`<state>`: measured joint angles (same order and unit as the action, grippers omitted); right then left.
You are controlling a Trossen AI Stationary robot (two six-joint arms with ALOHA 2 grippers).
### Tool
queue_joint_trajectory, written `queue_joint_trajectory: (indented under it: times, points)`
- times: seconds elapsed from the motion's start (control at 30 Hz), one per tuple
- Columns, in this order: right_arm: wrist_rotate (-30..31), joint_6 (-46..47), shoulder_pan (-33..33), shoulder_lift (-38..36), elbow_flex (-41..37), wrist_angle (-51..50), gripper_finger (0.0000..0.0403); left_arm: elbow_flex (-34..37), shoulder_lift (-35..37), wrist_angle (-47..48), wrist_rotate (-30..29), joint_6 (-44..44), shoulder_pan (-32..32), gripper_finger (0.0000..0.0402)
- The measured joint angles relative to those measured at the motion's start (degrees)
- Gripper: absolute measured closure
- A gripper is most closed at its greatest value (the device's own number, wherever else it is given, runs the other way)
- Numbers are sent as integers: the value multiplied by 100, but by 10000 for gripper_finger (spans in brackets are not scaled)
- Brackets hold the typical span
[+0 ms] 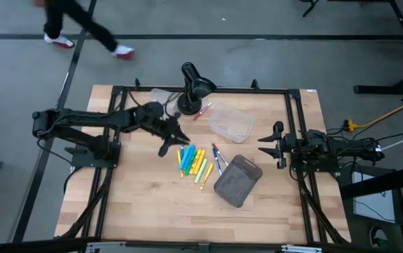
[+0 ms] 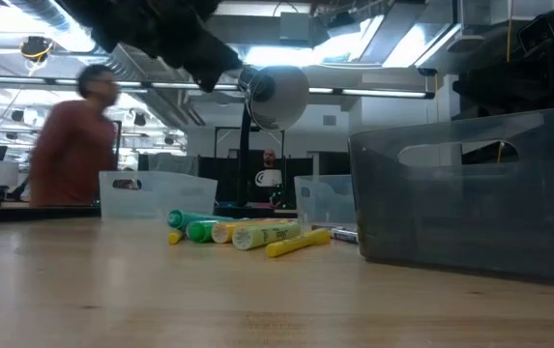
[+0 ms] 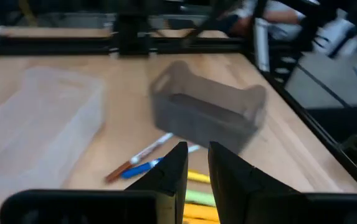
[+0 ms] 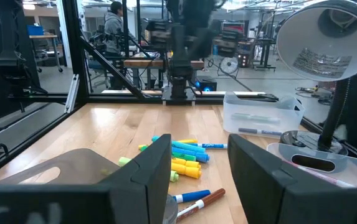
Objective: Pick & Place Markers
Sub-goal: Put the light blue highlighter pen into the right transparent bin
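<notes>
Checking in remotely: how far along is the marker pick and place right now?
Barely started. Done: two markers show inside the clear bin, and a red one lies by the lamp. In hand: the left gripper hovers beside the marker pile, with its fingers slightly apart and nothing between them. Left: the whole pile and the loose markers by the grey bin. The right gripper waits, open.

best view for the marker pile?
High view: the whole marker pile shows from above, between the left hand and the grey bin. Low view shows only its near edge side-on; both wrist views have fingers partly blocking it.
</notes>
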<state>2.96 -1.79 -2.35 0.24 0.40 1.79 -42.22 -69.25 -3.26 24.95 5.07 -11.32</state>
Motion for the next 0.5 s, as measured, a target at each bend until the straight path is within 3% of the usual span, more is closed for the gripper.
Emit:
queue_joint_trajectory:
  times: [0.5]
  points:
    - [0, 0, 0, 0, -2, -1, 246, -5, -39, -6, -1299, 188, 1749, 329]
